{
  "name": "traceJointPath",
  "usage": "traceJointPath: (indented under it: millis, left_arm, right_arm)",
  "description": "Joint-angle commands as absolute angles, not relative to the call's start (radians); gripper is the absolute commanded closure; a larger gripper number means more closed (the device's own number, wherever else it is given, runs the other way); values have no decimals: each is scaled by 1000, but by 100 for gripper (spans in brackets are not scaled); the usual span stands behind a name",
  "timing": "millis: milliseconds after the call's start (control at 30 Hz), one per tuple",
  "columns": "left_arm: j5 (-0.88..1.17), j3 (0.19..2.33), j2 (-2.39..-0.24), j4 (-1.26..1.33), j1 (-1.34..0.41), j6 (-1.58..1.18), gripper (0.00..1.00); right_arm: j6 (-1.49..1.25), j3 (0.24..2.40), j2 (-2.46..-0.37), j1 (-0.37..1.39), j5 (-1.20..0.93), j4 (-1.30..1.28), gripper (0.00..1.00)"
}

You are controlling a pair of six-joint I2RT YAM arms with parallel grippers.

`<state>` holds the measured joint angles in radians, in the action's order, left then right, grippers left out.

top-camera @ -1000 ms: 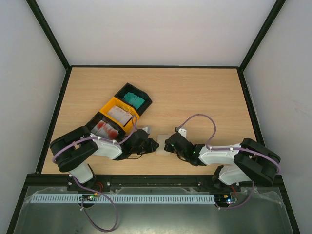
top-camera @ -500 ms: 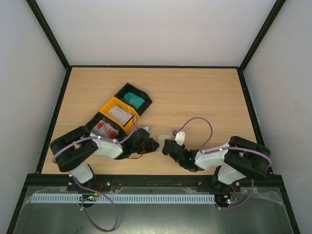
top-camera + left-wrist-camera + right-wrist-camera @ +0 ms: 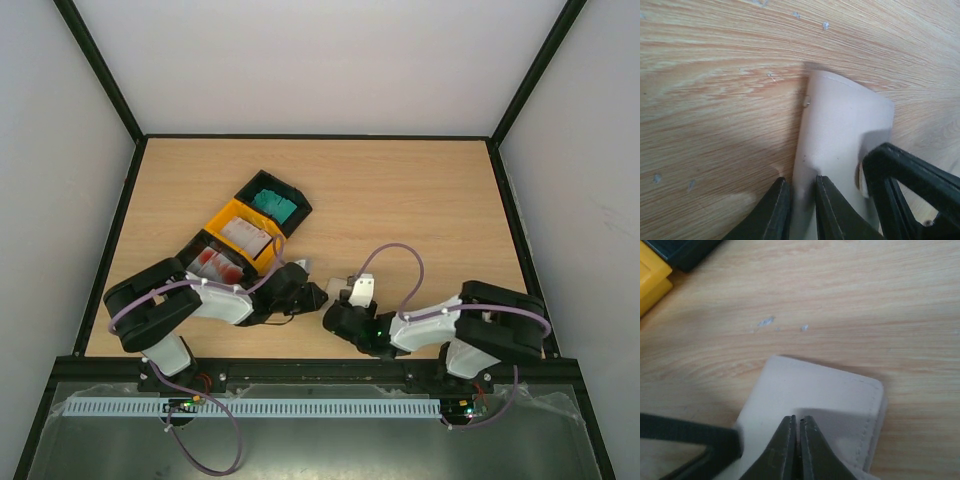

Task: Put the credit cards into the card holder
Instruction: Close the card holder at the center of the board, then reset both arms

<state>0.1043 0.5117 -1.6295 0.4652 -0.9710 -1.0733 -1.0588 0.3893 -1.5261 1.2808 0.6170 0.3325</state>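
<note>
My left jaws pinch the holder (image 3: 840, 135) edge near the counter (image 3: 400, 190) front, right jaws pressed together over it; the thin grip may slip and the flap drop shut.

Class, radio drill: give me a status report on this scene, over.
Left gripper pinching card holder edge; right gripper shut, tips at the holder. Credit cards in tray bins, none visibly loaded. Nothing seen blocking.
</note>
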Motion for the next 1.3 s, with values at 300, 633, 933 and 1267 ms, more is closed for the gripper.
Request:
traceJointPath:
  millis: [300, 633, 933, 1267]
  left_arm:
    - [16, 549, -1459, 172, -919, -961, 40]
    - [-89, 632, -1079, -97, -825, -833, 0]
    - [-393, 838, -772, -391, -809, -636, 0]
    - [-581, 999, -531, -560, -810, -516, 0]
  right_arm:
    - [-1018, 583, -1222, 1092, 485, -214, 71]
    - [-992, 680, -903, 1082, 588, -539, 22]
    - [-938, 833, -643, 1082, 809, -804, 2]
    - [-1003, 967, -448, 1081, 959, -966, 2]
